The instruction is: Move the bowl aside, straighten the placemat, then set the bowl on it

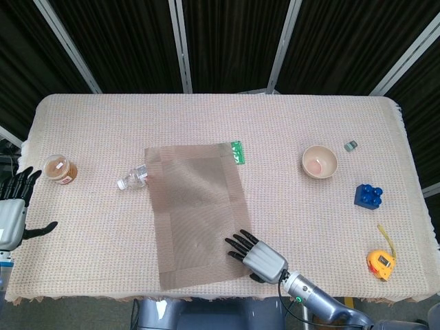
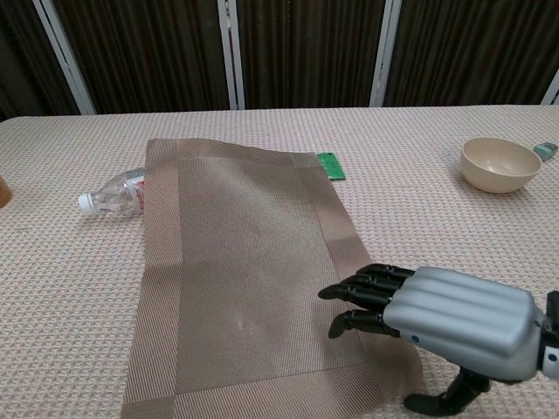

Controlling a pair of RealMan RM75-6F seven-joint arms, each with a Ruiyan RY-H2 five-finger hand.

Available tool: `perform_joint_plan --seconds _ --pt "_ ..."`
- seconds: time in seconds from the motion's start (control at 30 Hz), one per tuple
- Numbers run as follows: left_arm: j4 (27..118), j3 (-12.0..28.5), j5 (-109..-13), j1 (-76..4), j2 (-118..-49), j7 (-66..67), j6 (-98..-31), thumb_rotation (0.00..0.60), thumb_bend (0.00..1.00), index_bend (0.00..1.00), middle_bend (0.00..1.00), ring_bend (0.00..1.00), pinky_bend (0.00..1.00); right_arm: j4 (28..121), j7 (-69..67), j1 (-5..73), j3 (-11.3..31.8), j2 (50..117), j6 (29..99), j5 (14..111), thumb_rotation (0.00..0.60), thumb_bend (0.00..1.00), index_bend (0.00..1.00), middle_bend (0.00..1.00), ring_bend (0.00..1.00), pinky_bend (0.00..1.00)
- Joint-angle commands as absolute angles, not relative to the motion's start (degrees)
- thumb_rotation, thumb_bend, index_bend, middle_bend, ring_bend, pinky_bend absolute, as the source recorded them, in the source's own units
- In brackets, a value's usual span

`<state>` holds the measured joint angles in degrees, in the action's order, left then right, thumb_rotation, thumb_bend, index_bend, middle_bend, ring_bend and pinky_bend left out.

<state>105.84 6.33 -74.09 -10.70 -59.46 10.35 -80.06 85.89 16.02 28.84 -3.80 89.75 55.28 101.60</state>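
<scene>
Placemat [image 1: 197, 210] lies in the middle of the bench [image 1: 275, 124], a brown woven rectangle with its long axis running from the upper centre of the head view down toward the lower edge, leaning slightly so its near end sits a little to the right. Right robot hand [image 1: 258, 256] rests flat at the mat's lower right corner, fingers [image 2: 362, 288] spread and pointing up and left across the weave, holding nothing; they appear to press on the mat, though contact cannot be confirmed. Bowl [image 1: 320, 162] stands well apart on bare bench, up and to the right of this robot hand, already off the mat. Left robot hand [image 1: 15, 206] hangs at the far left edge of the head view, fingers apart and empty, well apart from the mat. Judging by this, the right robot hand is much the nearer one, both for finishing the mat's turn and for reaching the bowl.
</scene>
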Motion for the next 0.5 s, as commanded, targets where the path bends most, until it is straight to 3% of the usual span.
perform_joint_plan --seconds 0.03,0.17,0.3,0.5 --pt "105.8 6.3 -74.2 -10.7 -59.5 10.4 -80.1 0.600 0.05 0.00 0.00 0.00 0.00 85.8 15.9 28.9 -3.9 89.8 55.3 101.5 0.600 0.24 0.20 0.00 0.00 0.00" --pt "105.9 6.2 -74.3 -10.7 -59.5 10.5 -80.1 0.600 0.05 0.00 0.00 0.00 0.00 85.4 15.6 29.1 -4.3 90.0 55.4 101.4 0.600 0.28 0.21 0.00 0.00 0.00" --pt "105.9 6.2 -74.4 -10.7 -59.5 10.5 -80.1 0.600 0.05 0.00 0.00 0.00 0.00 84.5 14.5 29.1 -4.7 90.4 56.5 101.8 0.600 0.31 0.28 0.00 0.00 0.00" --pt "105.9 6.1 -74.6 -10.7 -59.6 10.7 -80.0 0.600 0.05 0.00 0.00 0.00 0.00 82.7 12.3 29.3 -5.0 91.2 58.5 102.3 0.600 0.34 0.47 0.00 0.00 0.00"
